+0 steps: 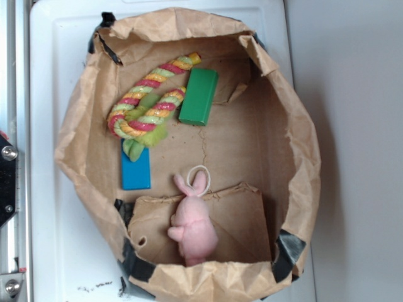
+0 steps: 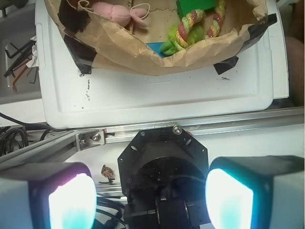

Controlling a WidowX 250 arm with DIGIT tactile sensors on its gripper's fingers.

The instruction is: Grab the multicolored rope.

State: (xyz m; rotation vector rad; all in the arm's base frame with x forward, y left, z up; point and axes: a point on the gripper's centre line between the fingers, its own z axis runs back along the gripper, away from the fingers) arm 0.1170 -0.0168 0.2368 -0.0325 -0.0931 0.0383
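The multicolored rope (image 1: 148,104), twisted pink-red, yellow-orange and light green with a frayed green tuft, lies bent in a loop at the back left of a brown paper bag tray (image 1: 302,145). In the wrist view the rope (image 2: 195,26) shows at the top right behind the bag's near wall. My gripper (image 2: 150,198) is open and empty, its two glowing pads (image 2: 71,202) wide apart, hanging over the robot's own base, well outside the bag. The gripper does not show in the exterior view.
A green block (image 1: 199,95) lies right of the rope and a blue block (image 1: 136,168) under its tuft. A pink plush bunny (image 1: 192,223) sits at the bag's front. The bag stands on a white tray (image 2: 157,95). A metal rail (image 2: 190,129) and tools (image 2: 16,57) lie outside.
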